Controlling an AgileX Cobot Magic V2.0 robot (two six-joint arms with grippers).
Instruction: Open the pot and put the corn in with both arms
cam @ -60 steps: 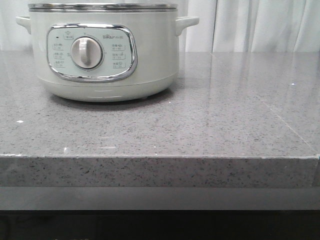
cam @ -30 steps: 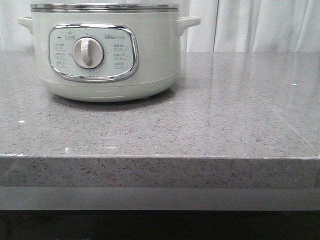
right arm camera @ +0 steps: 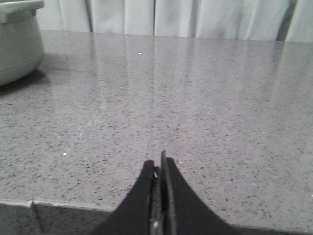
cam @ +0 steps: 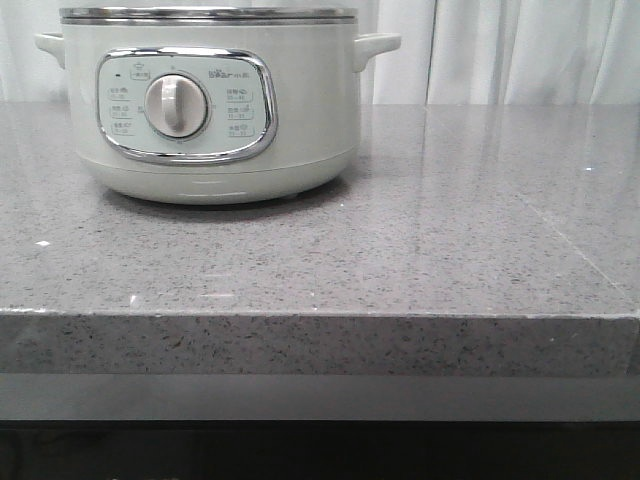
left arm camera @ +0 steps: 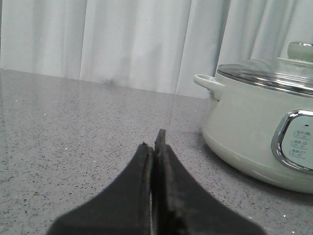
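The pale-green pot (cam: pixel 300 110) stands at the back left of the grey counter, its chrome-framed panel and round dial (cam: pixel 177 105) facing me. In the left wrist view the pot (left arm camera: pixel 244 132) carries a glass lid with a steel rim (left arm camera: pixel 264 78) and a pale knob (left arm camera: pixel 299 51). My left gripper (left arm camera: pixel 154 142) is shut and empty, low over the counter to the pot's left. My right gripper (right arm camera: pixel 157 164) is shut and empty near the counter's front edge, with the pot (right arm camera: pixel 17 44) far off to its left. The corn is not in view.
The speckled grey counter (cam: pixel 400 250) stretches to the right of the pot, with its front edge (cam: pixel 320 315) close to me. White curtains (cam: pixel 500 50) hang behind it. Neither arm shows in the front view.
Between the earliest frame and half a second ago the front view shifted a few pixels, so the pot sits slightly further right. Since then nothing in the front view has moved.
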